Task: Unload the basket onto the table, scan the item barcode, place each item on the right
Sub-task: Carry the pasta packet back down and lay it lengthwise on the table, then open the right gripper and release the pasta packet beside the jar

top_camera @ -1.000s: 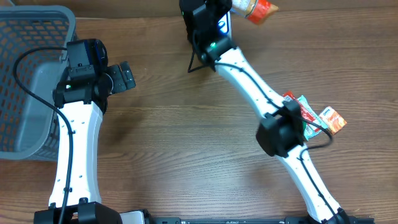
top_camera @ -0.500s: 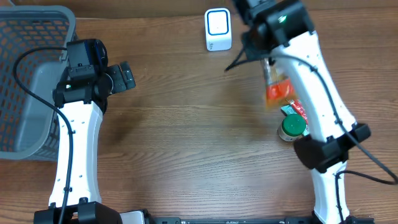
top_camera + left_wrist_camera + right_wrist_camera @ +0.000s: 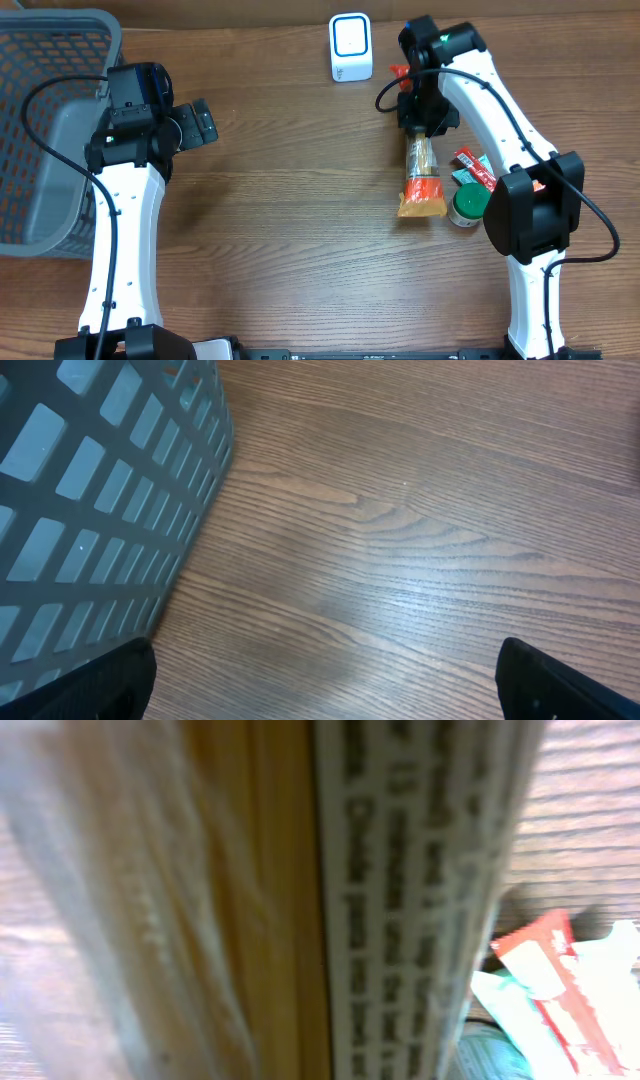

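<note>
The item is a long clear packet of pasta-like sticks with an orange end, stretched toward the table's front, right of centre. My right gripper is shut on its upper end. In the right wrist view the packet fills the frame with blurred printed text, and my own fingers are hidden behind it. The white scanner with a blue-lit face stands at the back, left of that gripper. My left gripper is open and empty beside the basket, its fingertips wide apart over bare wood.
A grey mesh basket fills the far left, its wall close to my left gripper. Red-and-white snack packets and a green-lidded jar lie just right of the held packet.
My right arm has swung from the back by the scanner toward the right and front, bringing the packet down beside the green-lidded jar. The left arm has not moved.
</note>
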Action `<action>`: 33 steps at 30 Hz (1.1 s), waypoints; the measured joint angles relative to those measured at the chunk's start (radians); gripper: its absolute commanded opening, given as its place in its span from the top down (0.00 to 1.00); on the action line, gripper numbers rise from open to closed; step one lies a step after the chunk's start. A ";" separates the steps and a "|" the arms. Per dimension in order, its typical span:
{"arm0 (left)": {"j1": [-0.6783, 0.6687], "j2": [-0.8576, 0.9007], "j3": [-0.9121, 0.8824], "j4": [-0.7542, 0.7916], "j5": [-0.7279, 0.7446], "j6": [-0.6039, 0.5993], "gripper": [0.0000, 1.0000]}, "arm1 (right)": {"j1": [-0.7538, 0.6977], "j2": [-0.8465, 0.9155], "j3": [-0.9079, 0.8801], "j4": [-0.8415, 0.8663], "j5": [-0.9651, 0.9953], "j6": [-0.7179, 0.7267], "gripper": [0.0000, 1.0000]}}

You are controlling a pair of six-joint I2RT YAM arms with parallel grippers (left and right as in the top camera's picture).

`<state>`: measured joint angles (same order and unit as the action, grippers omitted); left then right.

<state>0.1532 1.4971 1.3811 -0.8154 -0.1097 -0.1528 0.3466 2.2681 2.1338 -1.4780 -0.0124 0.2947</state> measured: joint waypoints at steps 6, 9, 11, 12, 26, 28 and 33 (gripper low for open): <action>0.000 0.000 0.000 0.000 0.000 0.000 0.00 | 0.001 0.000 -0.106 0.037 -0.007 0.005 0.32; 0.000 0.000 0.000 0.000 0.000 0.000 0.00 | 0.001 0.000 -0.124 0.045 -0.007 0.005 0.30; 0.000 0.000 0.000 0.000 0.000 0.000 0.00 | 0.001 0.000 -0.127 0.047 -0.007 0.006 0.29; 0.000 0.000 0.000 0.000 0.000 0.000 0.00 | 0.001 0.000 -0.127 0.050 -0.007 0.006 0.29; 0.000 0.000 0.000 0.000 0.000 0.000 0.00 | 0.001 -0.269 -0.049 -0.014 0.002 -0.010 0.00; 0.000 0.000 0.000 0.000 0.000 0.000 0.00 | 0.001 -0.316 -0.037 -0.029 0.016 -0.011 0.00; 0.000 0.000 0.000 0.000 0.000 0.000 0.00 | 0.001 -0.341 -0.034 -0.034 0.028 -0.011 0.00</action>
<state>0.1532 1.4971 1.3811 -0.8154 -0.1097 -0.1528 0.3473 1.9274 2.0995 -1.5124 0.0158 0.2840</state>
